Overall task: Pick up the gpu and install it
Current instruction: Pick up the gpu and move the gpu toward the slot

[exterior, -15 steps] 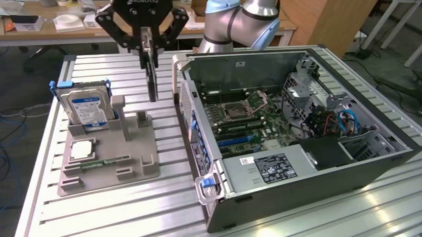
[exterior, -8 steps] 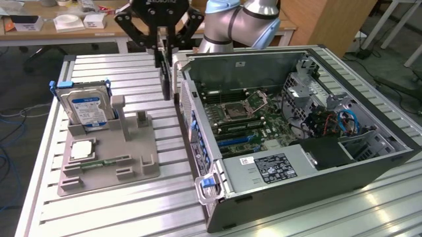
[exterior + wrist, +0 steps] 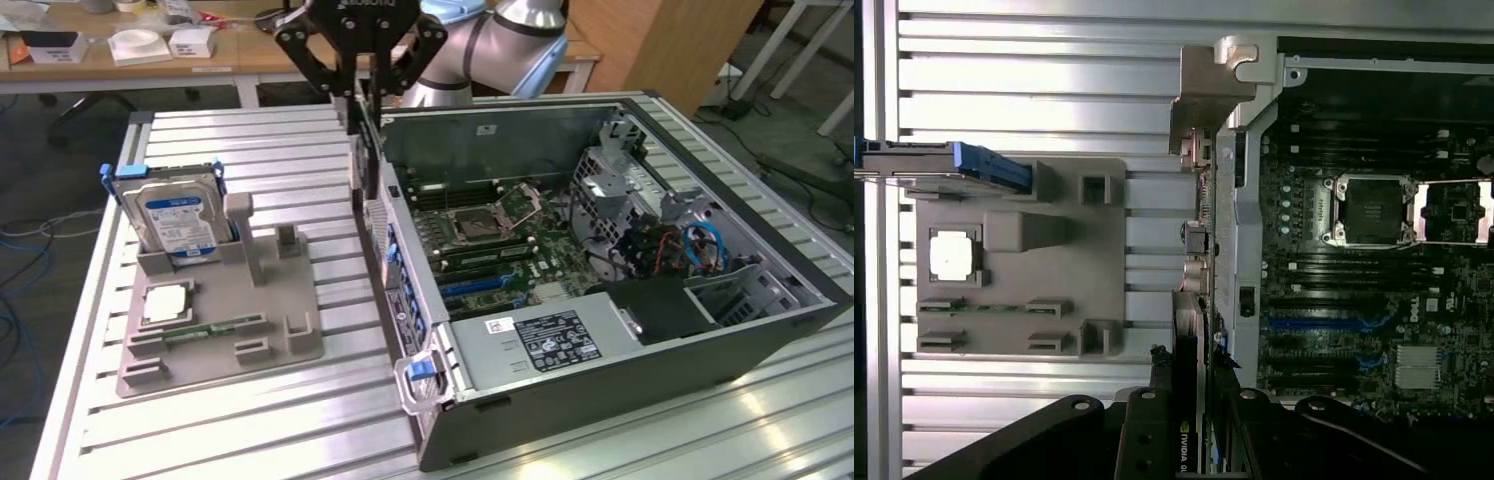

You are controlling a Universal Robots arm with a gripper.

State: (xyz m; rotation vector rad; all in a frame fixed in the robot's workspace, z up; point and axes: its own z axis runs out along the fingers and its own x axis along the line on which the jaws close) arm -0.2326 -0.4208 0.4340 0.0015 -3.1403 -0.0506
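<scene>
Gpu point(image 3: 356, 165) clamped beside the computer case point(image 3: 641, 370)
We see the gripper point(image 3: 363, 92) pinching the gpu edge-on, the card hanging upright just beside the open case's outer wall.

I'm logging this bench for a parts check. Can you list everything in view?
gpu: one, dark edge with silver bracket, hanging between tray and case
hard drive: one, silver with blue label, upright in the tray
processor chip: one, silver, flat in the tray
memory stick: one, green, lying in the tray
tray: one, grey, on the table, exterior view's left
computer case: one, dark grey, lying open, exterior view's right
motherboard: one, green, inside the case
table: one, silver, slatted
robot arm: one, silver-grey, behind the case
pincer: one, black, shut on the gpu
</scene>
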